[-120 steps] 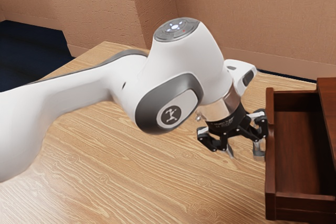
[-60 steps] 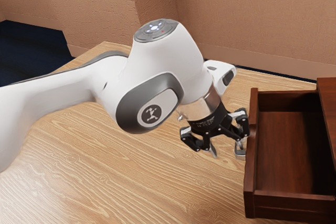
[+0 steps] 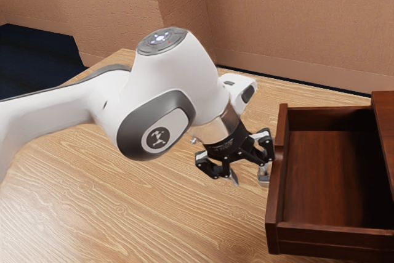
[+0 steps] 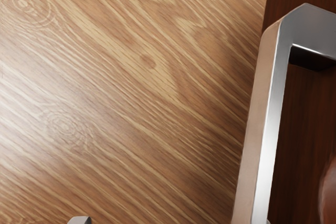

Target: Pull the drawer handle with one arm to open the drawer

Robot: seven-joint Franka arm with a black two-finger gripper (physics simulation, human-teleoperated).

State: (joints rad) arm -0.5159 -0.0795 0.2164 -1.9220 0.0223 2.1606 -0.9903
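Observation:
A dark wooden drawer (image 3: 276,170) stands pulled out from its cabinet at the exterior view's right, and its inside is bare. My black gripper (image 3: 249,179) is at the drawer's front face, pointing down at the table. It is open, with its fingers spread. The finger nearer the drawer sits at the silver handle (image 3: 265,180). In the wrist view the handle (image 4: 262,119) is a bright metal bar just off the drawer front (image 4: 307,129), and only one side of it is met by a finger.
The light wooden table (image 3: 123,207) stretches toward the exterior view's left and front. The cabinet body (image 3: 385,121) rises at the right edge. Tan walls stand behind the table, with dark floor at the far left.
My hand has moved toward the exterior view's left, and the drawer has slid out with it, showing more of its inside.

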